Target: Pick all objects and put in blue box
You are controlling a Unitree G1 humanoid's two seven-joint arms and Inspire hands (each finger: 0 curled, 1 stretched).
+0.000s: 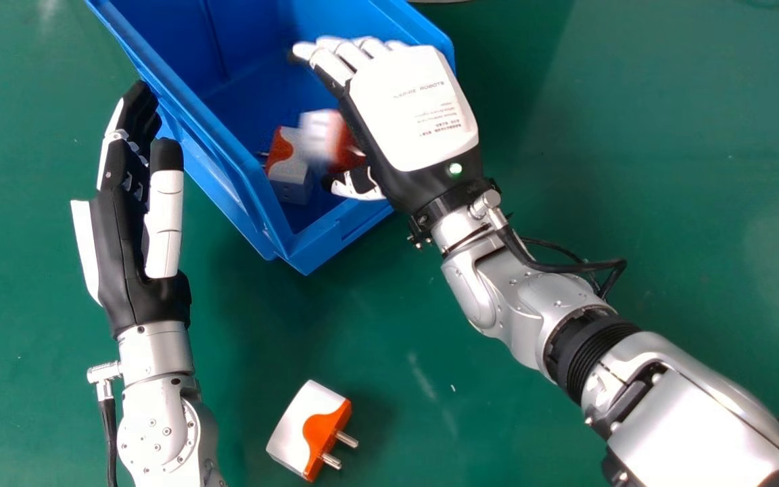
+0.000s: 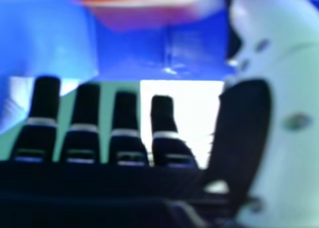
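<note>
The white-and-orange plastic plug (image 1: 320,135) is released over the blue plastic box (image 1: 325,251) by the opening right hand (image 1: 413,111). It could be knocked aside by too early hand movement.

Over the blue box (image 1: 227,182), the right hand (image 1: 399,138) bears upside-down print (image 1: 418,90) on its white back. Its smaller lines (image 1: 442,122) are unreadable.

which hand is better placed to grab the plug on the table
Probably the left hand: it is outside the blue box and nearer the plug, while the right hand is over the box.
</note>
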